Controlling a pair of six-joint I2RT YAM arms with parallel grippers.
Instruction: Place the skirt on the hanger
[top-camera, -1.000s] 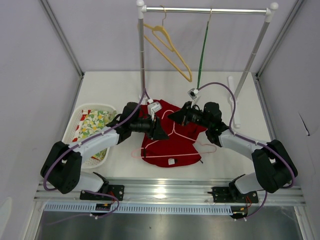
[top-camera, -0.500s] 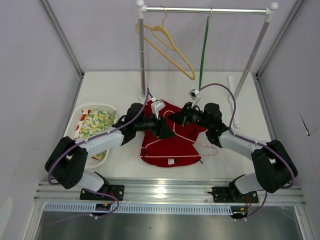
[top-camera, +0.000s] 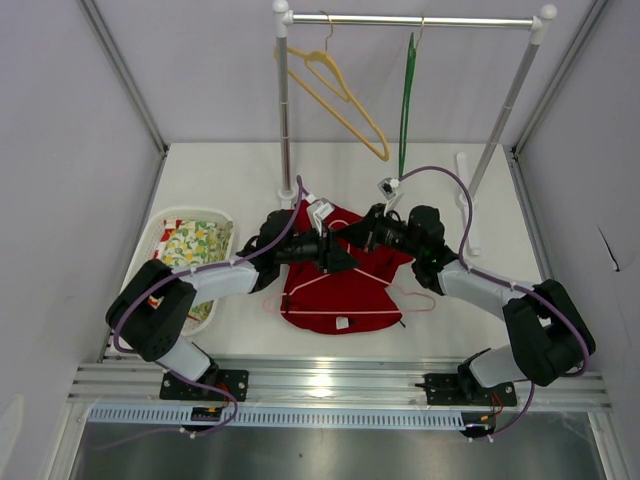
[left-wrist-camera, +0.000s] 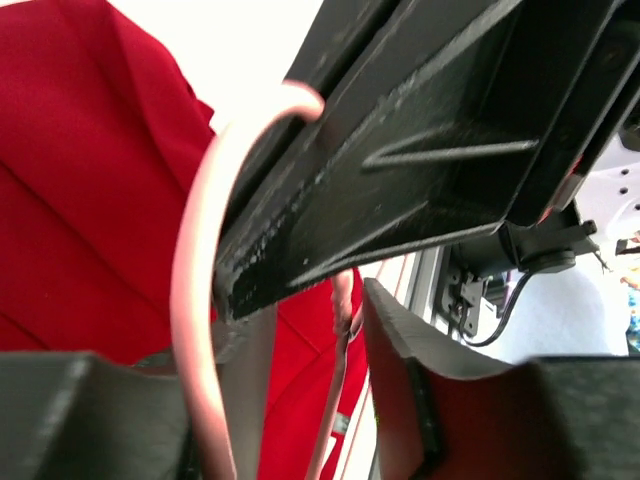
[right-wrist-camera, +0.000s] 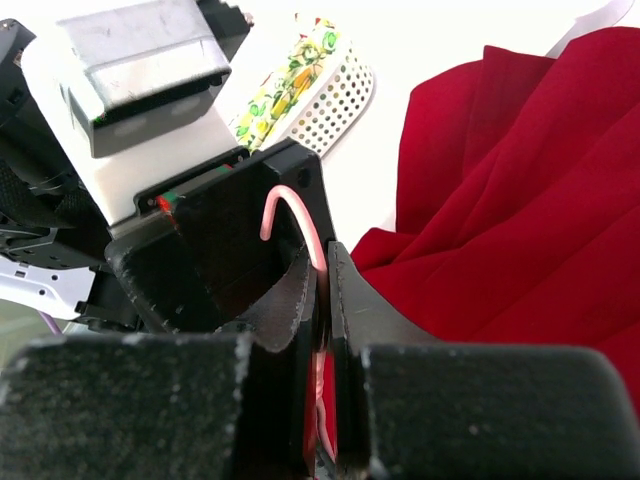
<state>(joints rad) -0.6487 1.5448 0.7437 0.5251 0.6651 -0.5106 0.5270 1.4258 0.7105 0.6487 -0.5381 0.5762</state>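
The red skirt lies flat on the table between both arms; it also shows in the left wrist view and the right wrist view. The pale pink hanger lies on top of it, hook toward the far side. My right gripper is shut on the hanger's neck just below the hook. My left gripper is open right beside the right one, its fingers straddling the pink wire without closing on it.
A white basket with yellow-green floral cloth stands at the left. A clothes rail at the back carries a yellow hanger and a dark green hanger; its left post stands just behind the skirt.
My left gripper has moved right across the skirt until it meets the right gripper at the hanger's hook. The right gripper has stayed shut on the hanger.
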